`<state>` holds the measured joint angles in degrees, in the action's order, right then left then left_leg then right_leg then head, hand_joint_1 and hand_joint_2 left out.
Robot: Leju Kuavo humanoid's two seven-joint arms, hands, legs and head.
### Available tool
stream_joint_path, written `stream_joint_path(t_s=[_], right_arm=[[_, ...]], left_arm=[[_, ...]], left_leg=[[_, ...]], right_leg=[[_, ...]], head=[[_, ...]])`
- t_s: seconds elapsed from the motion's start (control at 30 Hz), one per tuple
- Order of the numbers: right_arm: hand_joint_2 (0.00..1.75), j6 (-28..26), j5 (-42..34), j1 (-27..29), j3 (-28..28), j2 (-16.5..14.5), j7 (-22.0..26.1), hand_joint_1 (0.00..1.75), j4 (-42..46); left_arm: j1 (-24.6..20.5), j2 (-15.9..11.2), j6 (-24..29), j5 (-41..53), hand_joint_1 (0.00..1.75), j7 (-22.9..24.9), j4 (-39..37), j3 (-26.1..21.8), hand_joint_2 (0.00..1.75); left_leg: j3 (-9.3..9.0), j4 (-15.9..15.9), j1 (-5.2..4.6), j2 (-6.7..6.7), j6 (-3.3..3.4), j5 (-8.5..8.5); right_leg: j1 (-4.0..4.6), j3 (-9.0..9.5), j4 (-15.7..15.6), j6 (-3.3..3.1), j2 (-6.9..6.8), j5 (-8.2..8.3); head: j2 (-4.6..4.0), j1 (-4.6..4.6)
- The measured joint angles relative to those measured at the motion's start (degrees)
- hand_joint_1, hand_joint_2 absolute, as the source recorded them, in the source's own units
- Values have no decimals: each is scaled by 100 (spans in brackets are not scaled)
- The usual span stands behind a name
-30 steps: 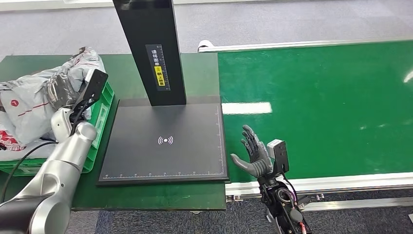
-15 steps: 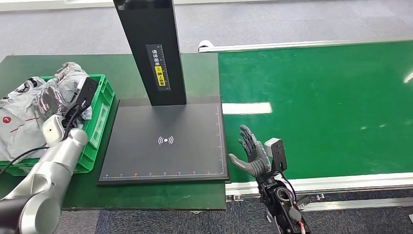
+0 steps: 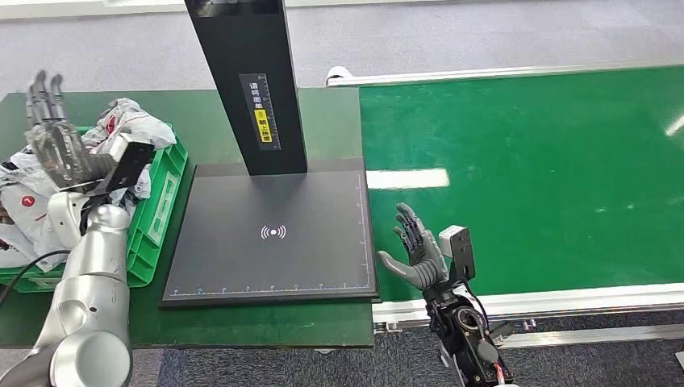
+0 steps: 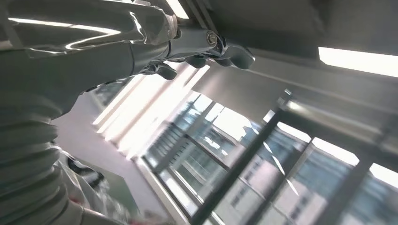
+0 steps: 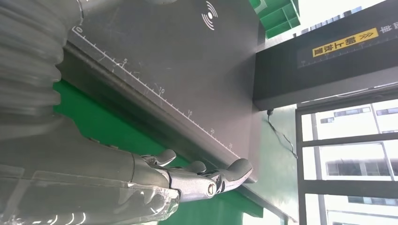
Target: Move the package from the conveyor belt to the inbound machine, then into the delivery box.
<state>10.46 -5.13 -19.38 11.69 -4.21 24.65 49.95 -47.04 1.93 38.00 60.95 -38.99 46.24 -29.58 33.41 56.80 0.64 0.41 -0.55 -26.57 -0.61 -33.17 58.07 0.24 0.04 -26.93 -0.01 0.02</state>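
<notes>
The wide green conveyor belt [image 3: 524, 177] lies bare beside the flat black inbound machine plate [image 3: 274, 234]. Crumpled grey plastic packages [image 3: 129, 121] fill the green plastic crate [image 3: 157, 214]. Left hand [image 3: 56, 145] raised, fingers spread, holding nothing; right hand [image 3: 415, 254] likewise spread and unladen.

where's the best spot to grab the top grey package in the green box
Probably the crumpled bunch at the top of the grey package, where the film stands up above the green box rim. Come from above: the box walls block the sides, and other packages crowd it on the far side from the machine. The left hand hangs open right beside it.
</notes>
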Motion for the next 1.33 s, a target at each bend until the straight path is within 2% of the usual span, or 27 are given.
stream_joint_path(t_s=[0.07, 0.17, 0.27, 0.43, 0.5, 0.57, 0.67, 0.73, 0.83, 0.93, 1.1, 1.33], right_arm=[[175, -5, -4, -4, 1, 1, 22, 0, -11], [175, -6, -35, -29, 4, -1, 67, 0, -36], [175, -8, -88, -60, 13, 3, 132, 0, -81], [175, -15, -152, -122, 54, 3, 182, 0, -160], [175, -32, -161, -126, 61, 5, 208, 0, -184], [175, -118, -146, -123, 63, 11, 285, 0, -192], [175, -320, -7, -74, 62, 44, 452, 0, -69], [175, -406, 112, -10, 61, 65, 490, 0, 105], [175, -454, 213, 78, 60, 89, 469, 0, 343], [175, -463, 248, 121, 59, 103, 458, 0, 465], [175, -474, 283, 155, 57, 129, 487, 0, 565], [175, -559, 663, 356, 59, 137, 676, 0, 1125]], left_arm=[[29, 144, -2, -104, 0, -62, 289, -312, 175], [184, 308, -3, -647, 0, -89, 799, -462, 175], [405, 439, -4, -1454, 0, -95, 1360, -285, 175], [669, 570, -5, -1830, 0, -99, 1897, 193, 175], [751, 595, -13, -2184, 0, -100, 2005, 414, 175], [851, 597, -159, -3035, 0, -99, 2019, 813, 175], [1122, 576, -877, -4447, 0, -90, 2018, 1742, 175], [1363, 579, -1220, -4770, 0, -93, 2114, 2283, 175], [1630, 569, -1282, -4955, 0, -97, 2278, 2841, 175], [1749, 530, -1294, -5020, 0, -95, 2366, 3149, 175], [1845, 485, -1397, -5095, 0, -95, 2452, 3391, 175], [2367, 476, -2187, -5389, 0, -97, 2892, 3870, 175]], left_leg=[[0, 0, 1, -5, 0, 0], [0, 0, 2, -9, -1, 1], [0, -1, 3, -9, -1, 1], [2, 0, 1, -15, -1, 1], [0, 1, 1, -15, 0, 1], [-1, 3, 1, -17, 0, 1], [1, 3, 1, -28, 0, 1], [2, 2, 1, -22, 0, 0], [3, 2, 0, -11, 1, -2], [3, 2, 0, -15, 1, -2], [2, 1, 1, -13, 1, -1], [3, 2, -1, -14, 2, -4]], right_leg=[[1, 0, 0, 0, -3, 0], [2, 1, 1, -1, -5, 0], [2, 1, 0, -1, -6, -1], [1, 3, 0, 0, -12, -1], [0, 2, -2, 0, -11, 0], [0, 1, -3, 0, -13, 0], [0, 6, -3, 0, -22, -1], [0, 5, -2, 0, -18, -1], [-1, 1, -3, 0, -8, -1], [0, 0, -3, 0, -8, -1], [1, 1, -3, 0, -8, -1], [-2, 0, -4, 2, -8, -3]], head=[[0, 1], [1, 0], [0, 0], [0, 1], [-1, 1], [0, 0], [1, 1], [1, 0], [1, 1], [1, -1], [0, 0], [0, 1]])
